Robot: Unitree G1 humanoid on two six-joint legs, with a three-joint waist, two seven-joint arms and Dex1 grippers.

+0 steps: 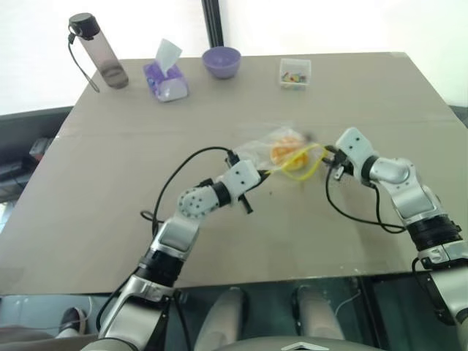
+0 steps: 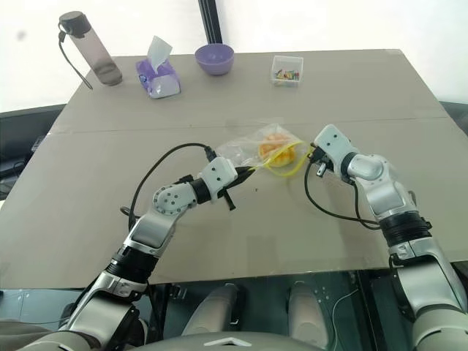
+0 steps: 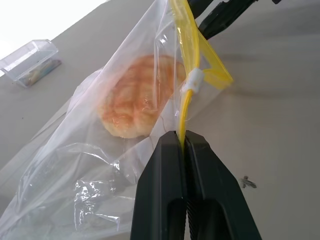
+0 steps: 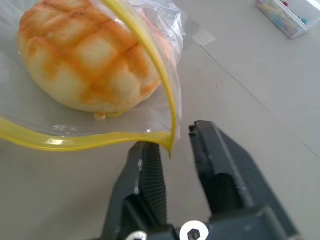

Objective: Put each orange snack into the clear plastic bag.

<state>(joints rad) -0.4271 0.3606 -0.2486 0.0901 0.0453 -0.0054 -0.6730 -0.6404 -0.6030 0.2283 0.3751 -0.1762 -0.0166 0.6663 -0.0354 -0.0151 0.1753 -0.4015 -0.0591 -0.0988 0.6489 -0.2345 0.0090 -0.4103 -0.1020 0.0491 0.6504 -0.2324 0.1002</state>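
Left gripper is clamped on the yellow strip of the clear plastic bag at frame centre. Right gripper is seen parted beside the strip. Orange snack is inside; a slipped strip could spill it.

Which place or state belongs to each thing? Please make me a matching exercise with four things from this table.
Things:
1. orange snack
2. bottle
3. tissue pack
4. left gripper

Places or states:
a. shut on the yellow strip
b. inside the clear plastic bag
c. at the far left corner of the table
d. between the bottle and the purple bowl

Pairs: 1-b, 2-c, 3-d, 4-a
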